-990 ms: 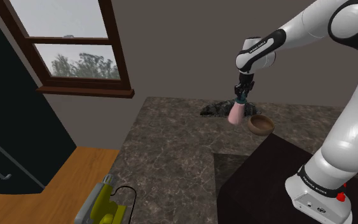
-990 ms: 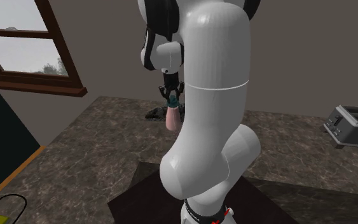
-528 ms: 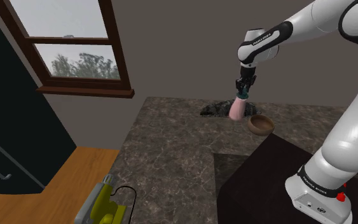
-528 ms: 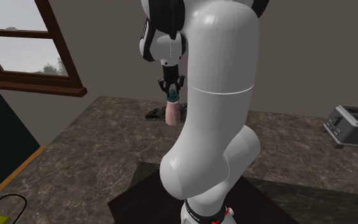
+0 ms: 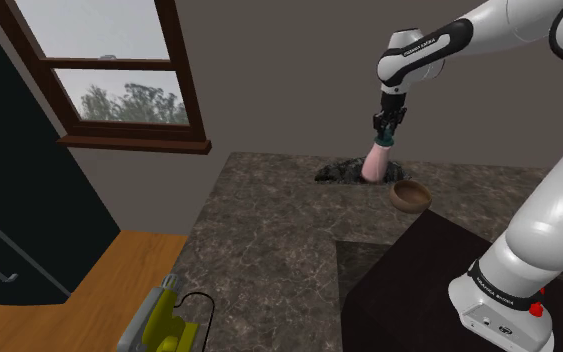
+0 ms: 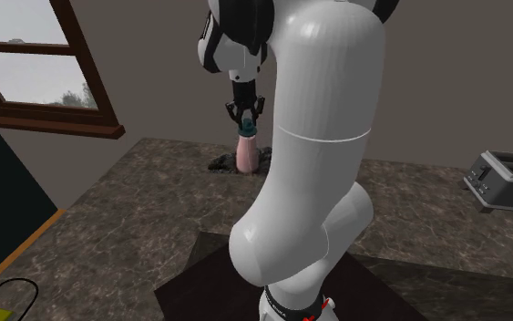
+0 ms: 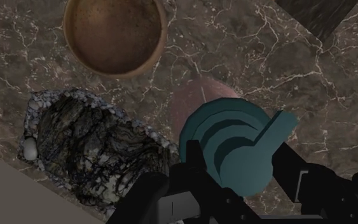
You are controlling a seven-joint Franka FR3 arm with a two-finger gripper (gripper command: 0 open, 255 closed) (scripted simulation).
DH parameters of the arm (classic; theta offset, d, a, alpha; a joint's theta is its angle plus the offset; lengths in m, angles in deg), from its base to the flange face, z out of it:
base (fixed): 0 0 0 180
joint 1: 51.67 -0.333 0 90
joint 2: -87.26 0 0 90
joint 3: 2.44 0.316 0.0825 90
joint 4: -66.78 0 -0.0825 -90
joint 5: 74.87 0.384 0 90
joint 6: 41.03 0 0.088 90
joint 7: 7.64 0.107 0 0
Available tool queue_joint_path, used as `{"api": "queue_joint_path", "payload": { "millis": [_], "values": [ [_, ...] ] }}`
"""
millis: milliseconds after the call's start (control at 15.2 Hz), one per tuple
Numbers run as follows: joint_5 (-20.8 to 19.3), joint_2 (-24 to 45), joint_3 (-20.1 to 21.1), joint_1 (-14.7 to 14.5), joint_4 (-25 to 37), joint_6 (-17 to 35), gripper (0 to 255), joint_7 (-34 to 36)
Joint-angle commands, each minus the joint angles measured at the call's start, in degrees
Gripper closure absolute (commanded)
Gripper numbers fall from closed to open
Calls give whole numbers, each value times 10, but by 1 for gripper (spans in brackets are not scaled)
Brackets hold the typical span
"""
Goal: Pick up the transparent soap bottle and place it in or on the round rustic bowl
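The soap bottle (image 5: pixel 375 160) has a pale pink see-through body and a teal pump top (image 7: pixel 238 143). It hangs in the air above the dark marble counter (image 5: pixel 269 230), with my gripper (image 5: pixel 387 130) shut on its pump neck. In the second exterior view the bottle (image 6: pixel 246 153) dangles below the gripper (image 6: pixel 245 120), just left of the white arm. The round brown bowl (image 5: pixel 410 195) stands on the counter just to the shoulder view's right of the bottle and lower. From the wrist, the bowl (image 7: pixel 115 35) lies beyond the bottle, off to one side.
A dark rocky lump (image 7: pixel 88 149) lies on the counter below the bottle, also seen as a dark lump (image 5: pixel 339 171). A toaster (image 6: pixel 505 181) stands at the second exterior view's right. A window (image 5: pixel 109 75), a yellow-green tool (image 5: pixel 164 320) on the marble counter and a black cabinet (image 5: pixel 14 180) sit to the shoulder view's left.
The gripper has risen with the bottle and drifted slightly toward the shoulder view's right, lifting it higher above the counter. The bowl has not moved.
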Motion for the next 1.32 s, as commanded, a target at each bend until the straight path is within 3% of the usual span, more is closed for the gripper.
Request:
{"api": "queue_joint_path", "payload": {
  "millis": [0,594,1056,1254],
  "values": [
    [-2,-6,0,0,10,-16,255,1],
    [-37,-93,-42,41,-7,-78,255,-68],
    [-66,-145,-85,80,16,-143,255,-145],
    [-66,-142,-87,81,-3,-120,255,-144]
  ]
}}
